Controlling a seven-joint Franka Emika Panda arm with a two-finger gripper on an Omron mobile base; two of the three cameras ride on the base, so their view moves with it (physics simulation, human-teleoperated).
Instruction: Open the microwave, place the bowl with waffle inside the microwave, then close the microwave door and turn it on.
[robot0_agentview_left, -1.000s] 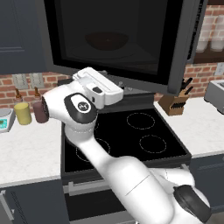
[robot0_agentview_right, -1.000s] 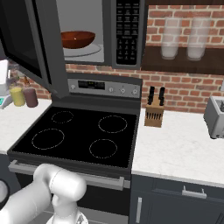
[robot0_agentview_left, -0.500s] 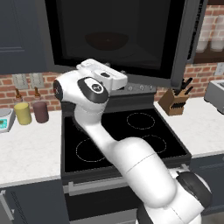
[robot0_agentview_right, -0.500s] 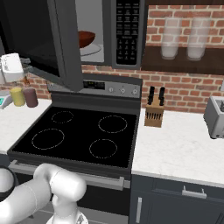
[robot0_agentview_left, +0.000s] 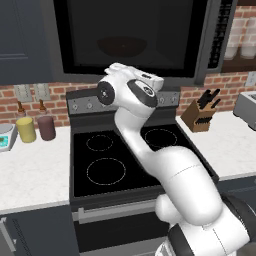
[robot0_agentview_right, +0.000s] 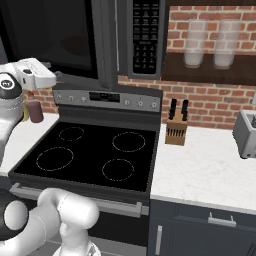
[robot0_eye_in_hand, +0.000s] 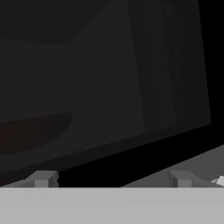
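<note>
A: Tool state?

B: The tool (robot0_eye_in_hand: 112, 179) is spread wide, nothing between the tips. In the hand view both fingertips (robot0_eye_in_hand: 41, 178) stand far apart at the bottom, pointed straight at the black window of the microwave door (robot0_agentview_left: 132, 37).

A: Door position?

B: Still partly open, its free edge standing out from the front of the microwave (robot0_agentview_right: 142, 40). In the right base view the door's edge stands just left of the button panel (robot0_agentview_right: 145, 36). It is not latched.

A: Where's the bowl relative to the tool?

B: The bowl (robot0_agentview_left: 121, 46) is inside the microwave, behind the glass. From the left base view it shows as a dim reddish shape in the window, above and beyond the hand. In the hand view it's the dark reddish curve at the left, above the left tip. The glass sits between tool and bowl, so no contact. The waffle is too dim to make out.

A: The hand itself?

B: It sits in front of the door, near its lower edge, above the back edge of the stove (robot0_agentview_right: 95, 155) by its control strip.

A: Worktop?

B: Knife block (robot0_agentview_right: 176, 127) on the right worktop (robot0_agentview_right: 210, 170) against the brick wall, toaster (robot0_agentview_right: 246, 134) at its far right edge. Yellow canister (robot0_agentview_left: 26, 129) and maroon canister (robot0_agentview_left: 46, 127) at the back of the left worktop.
</note>
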